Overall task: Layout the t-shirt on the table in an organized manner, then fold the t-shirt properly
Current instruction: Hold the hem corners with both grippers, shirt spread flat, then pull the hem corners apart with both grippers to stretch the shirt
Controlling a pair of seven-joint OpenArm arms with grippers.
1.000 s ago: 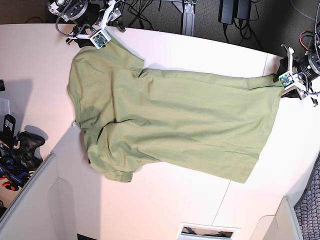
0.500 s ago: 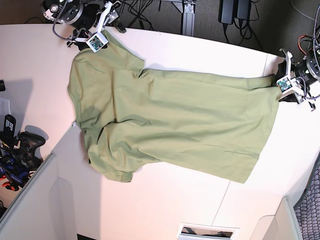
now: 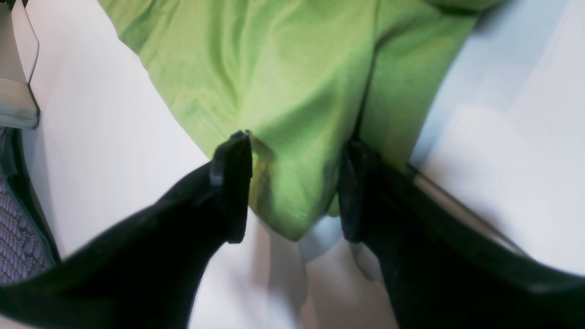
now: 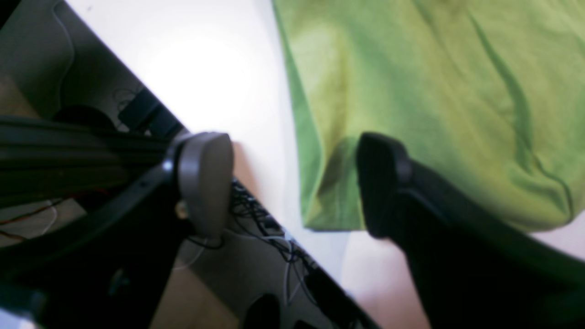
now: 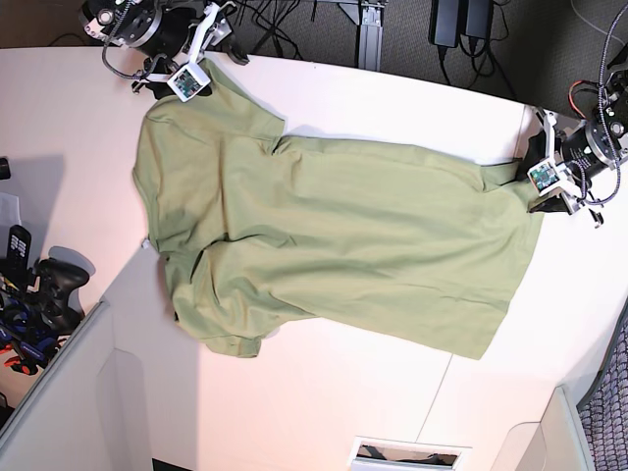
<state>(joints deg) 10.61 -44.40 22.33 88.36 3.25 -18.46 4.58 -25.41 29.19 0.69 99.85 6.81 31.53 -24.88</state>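
Lying spread across the table (image 5: pixel 343 88), the t-shirt (image 5: pixel 334 245) has its hem corner between the left gripper's (image 3: pixel 292 192) parted jaws; whether they pinch it, I cannot tell. A tug there could bunch the smoothed cloth. The right gripper (image 4: pixel 292 183), released and wide, straddles the t-shirt's sleeve edge at the table's rim. Both arms reach in low from opposite ends of the t-shirt.

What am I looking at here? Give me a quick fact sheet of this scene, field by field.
Item: olive-green t-shirt, spread flat, some wrinkles
Surface: white table
Left gripper: open, jaws either side of a shirt corner
Right gripper: open, at a sleeve edge by the table's rim, holding nothing
Folding: not begun
Nearby: game controller off the table's side
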